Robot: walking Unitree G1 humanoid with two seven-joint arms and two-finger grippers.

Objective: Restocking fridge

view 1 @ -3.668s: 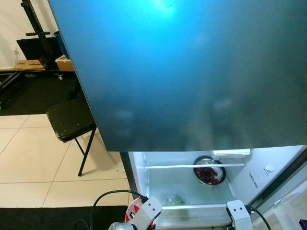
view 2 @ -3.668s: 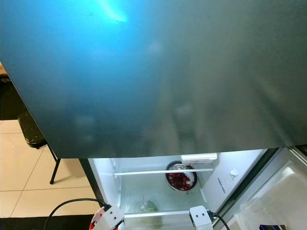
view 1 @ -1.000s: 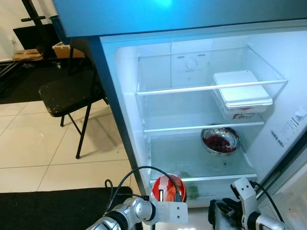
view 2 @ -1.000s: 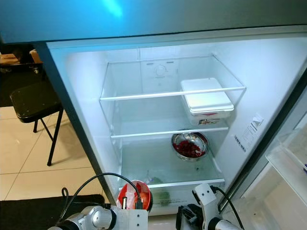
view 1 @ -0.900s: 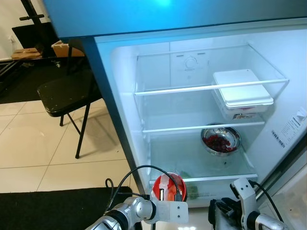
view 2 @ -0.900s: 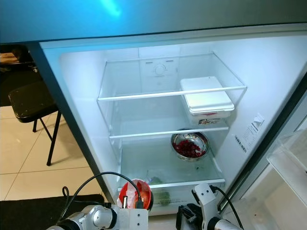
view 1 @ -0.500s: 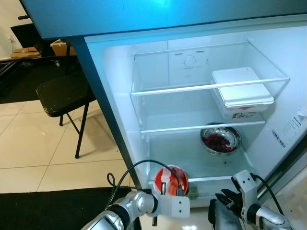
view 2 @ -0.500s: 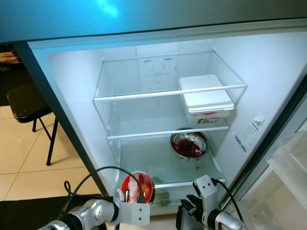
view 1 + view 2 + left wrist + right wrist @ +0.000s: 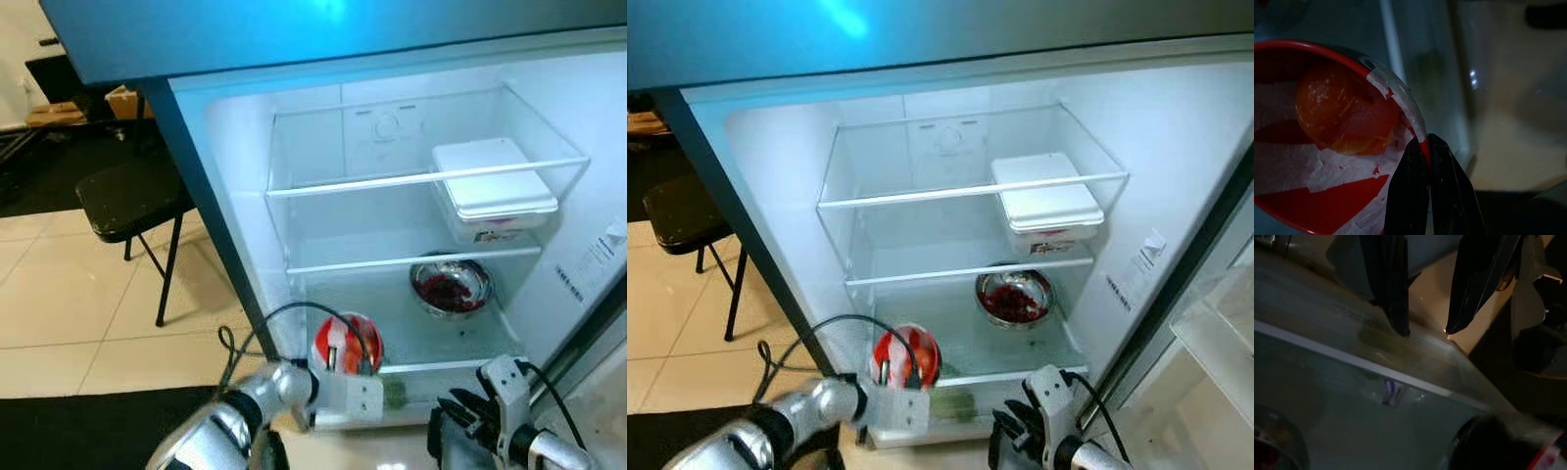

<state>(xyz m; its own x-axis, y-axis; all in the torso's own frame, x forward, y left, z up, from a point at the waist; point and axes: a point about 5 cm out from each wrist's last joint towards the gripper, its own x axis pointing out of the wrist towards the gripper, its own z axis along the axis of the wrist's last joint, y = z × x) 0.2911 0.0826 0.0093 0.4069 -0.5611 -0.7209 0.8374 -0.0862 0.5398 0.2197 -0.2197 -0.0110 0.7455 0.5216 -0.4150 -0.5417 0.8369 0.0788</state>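
The fridge stands open before me. My left gripper (image 9: 1422, 142) is shut on the rim of a red bowl (image 9: 346, 343) that holds orange food under clear wrap (image 9: 1344, 112). The bowl hangs at the front edge of the lowest glass shelf (image 9: 431, 345), on its left side. Low at the right, in front of the bottom drawer, my right gripper (image 9: 1426, 331) is open with nothing between its fingers.
A white lidded container (image 9: 495, 191) sits on the middle shelf at the right. Below it is a steel bowl of red food (image 9: 449, 286). Something green (image 9: 394, 394) lies in the bottom drawer. A black chair (image 9: 132, 201) stands on the tiles to the left, and the fridge door (image 9: 1215, 333) hangs at the right.
The view has dropped from the upper door to the open compartment. My left arm has lifted the red bowl up and forward to the lowest shelf's edge. The right gripper has hardly moved.
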